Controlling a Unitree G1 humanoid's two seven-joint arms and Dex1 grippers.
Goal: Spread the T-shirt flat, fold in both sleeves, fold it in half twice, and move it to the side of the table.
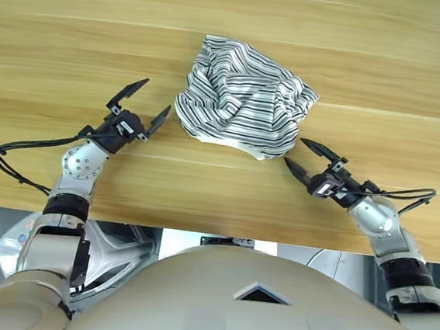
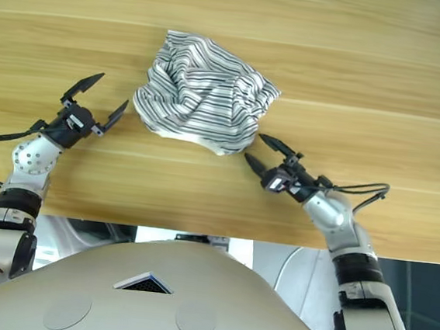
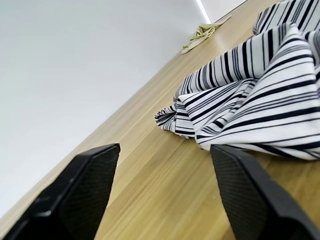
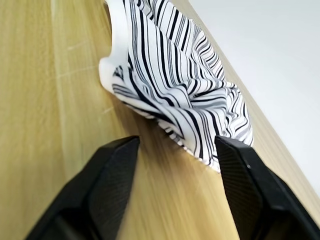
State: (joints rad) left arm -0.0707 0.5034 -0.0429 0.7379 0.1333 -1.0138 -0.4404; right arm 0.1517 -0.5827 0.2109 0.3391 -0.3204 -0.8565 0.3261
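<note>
A black-and-white striped T-shirt [image 1: 242, 101] lies crumpled in a heap near the middle of the wooden table [image 1: 218, 188]. My left gripper [image 1: 150, 102] is open just left of the heap, its fingertips a short way from the cloth [image 3: 260, 105]. On the other side my right gripper [image 1: 302, 156] is open too, just off the heap's near right edge, with the striped hem [image 4: 175, 90] lying ahead of its fingers. Neither gripper holds anything.
Bare wood surrounds the heap on all sides. The table's near edge [image 1: 214, 231] runs just behind both wrists. A small pale yellowish object [image 3: 202, 35] lies far off along the table in the left wrist view.
</note>
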